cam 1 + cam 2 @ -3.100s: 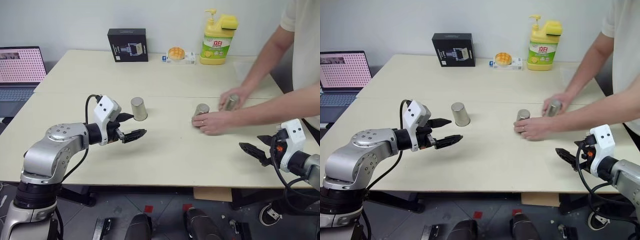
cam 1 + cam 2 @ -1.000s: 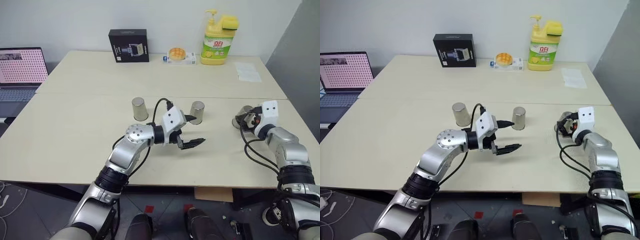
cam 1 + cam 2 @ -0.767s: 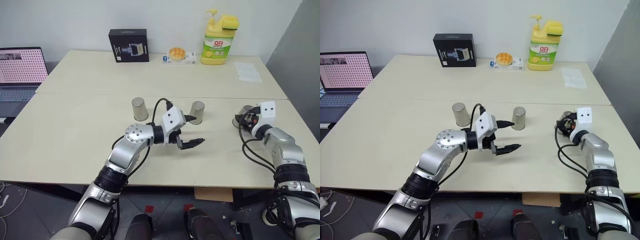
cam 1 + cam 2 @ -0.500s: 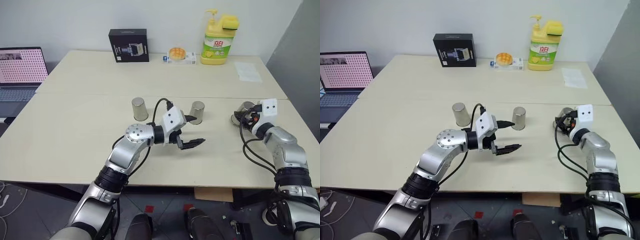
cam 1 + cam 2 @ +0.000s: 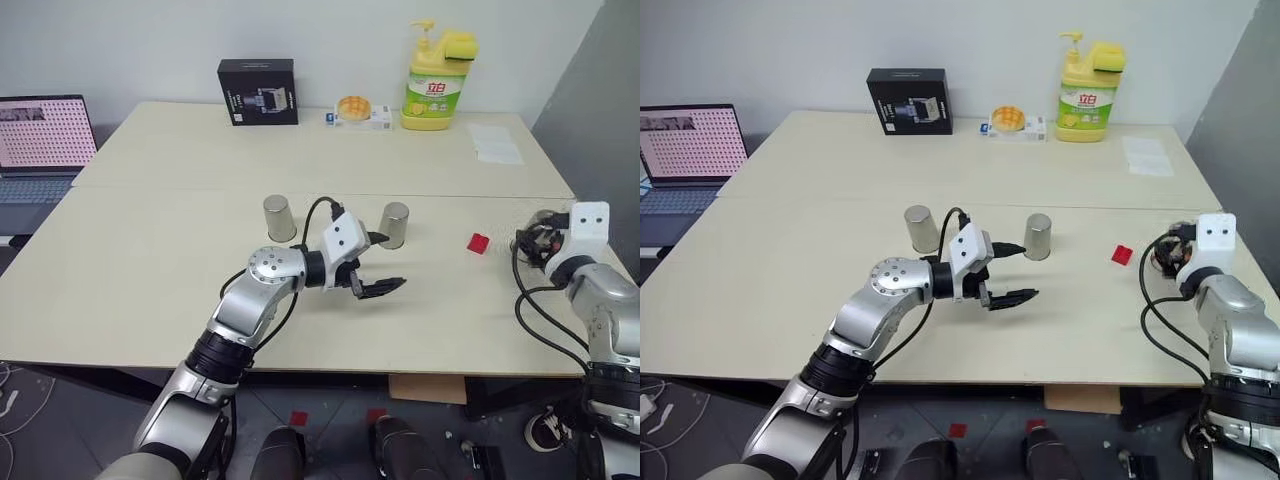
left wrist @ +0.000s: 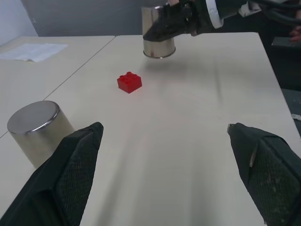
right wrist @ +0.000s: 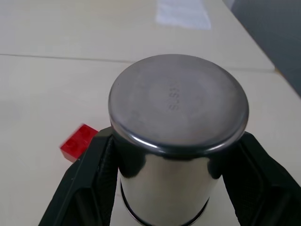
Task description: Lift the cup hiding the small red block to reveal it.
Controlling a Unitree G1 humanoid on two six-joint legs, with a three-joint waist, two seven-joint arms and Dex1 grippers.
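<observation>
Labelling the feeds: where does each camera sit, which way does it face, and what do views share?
Head stereo pair: looks forward and down over the table; both arms show, left pincer open.
Left wrist: looks along its fingers across the table at the small red block and the lifted cup.
Right wrist: right pincer shut on the cup.
Shared: block and cup appear in all.

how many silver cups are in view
3. One cup stands upside down left of the left gripper, one just beyond it, and one is held in the right gripper beside the red block.
</observation>
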